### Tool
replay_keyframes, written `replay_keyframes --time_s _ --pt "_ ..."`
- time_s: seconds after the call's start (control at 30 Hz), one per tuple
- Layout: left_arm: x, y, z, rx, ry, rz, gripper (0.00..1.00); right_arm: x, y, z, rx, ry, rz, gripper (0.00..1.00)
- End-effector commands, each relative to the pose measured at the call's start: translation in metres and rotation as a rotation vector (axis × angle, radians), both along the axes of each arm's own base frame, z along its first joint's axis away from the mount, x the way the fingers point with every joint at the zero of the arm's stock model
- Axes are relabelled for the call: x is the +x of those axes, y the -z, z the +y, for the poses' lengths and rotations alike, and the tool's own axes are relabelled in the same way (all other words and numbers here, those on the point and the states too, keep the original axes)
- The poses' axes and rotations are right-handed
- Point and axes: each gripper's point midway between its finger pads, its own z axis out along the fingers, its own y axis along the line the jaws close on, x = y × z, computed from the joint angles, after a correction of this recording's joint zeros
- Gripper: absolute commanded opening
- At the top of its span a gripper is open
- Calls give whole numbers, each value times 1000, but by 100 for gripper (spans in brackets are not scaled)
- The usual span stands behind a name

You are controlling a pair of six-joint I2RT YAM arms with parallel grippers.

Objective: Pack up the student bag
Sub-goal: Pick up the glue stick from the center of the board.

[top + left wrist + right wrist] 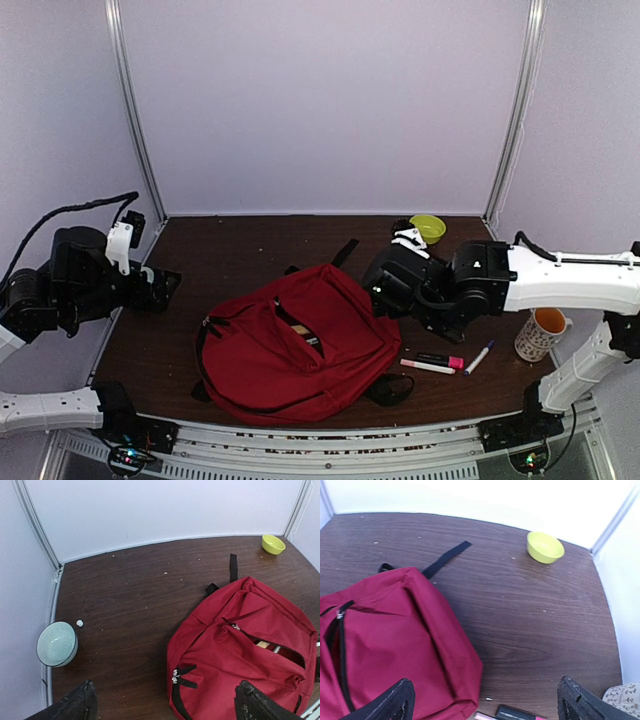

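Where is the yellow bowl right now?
Top view: the yellow bowl sits in the far right corner of the table, near the back wall, beyond the right gripper and clear of the student bag.

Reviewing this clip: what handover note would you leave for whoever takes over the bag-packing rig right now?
Claws: the left claw is open and empty, off to the left of the student bag. The right claw is open and empty, at the bag's far right corner.
Bag: it lies flat mid-table with one zipper partly open.
Done: something pale shows inside the opening.
Left: the white marker, black marker and blue pen lie on the table right of the bag, likely next. The zipper is not yet closed.
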Motion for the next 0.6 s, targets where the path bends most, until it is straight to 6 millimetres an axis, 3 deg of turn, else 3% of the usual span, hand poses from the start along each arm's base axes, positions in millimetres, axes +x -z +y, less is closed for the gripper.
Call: replay_keyframes --time_s 0.0,0.17,0.43,0.57 --pt "-1 -1 19 98 -42 -20 98 3 -1 -40 -36 123 -34 100" --pt "-2 0 17 96 -32 -17 98 -1 17 -73 -20 228 24 100" --pt "-4 -1 17 100 -12 -23 98 -18 71 -134 141 430 205 100" --pt "-5 -2 15 94 1 -28 98 -25 107 -141 282 472 311 98"
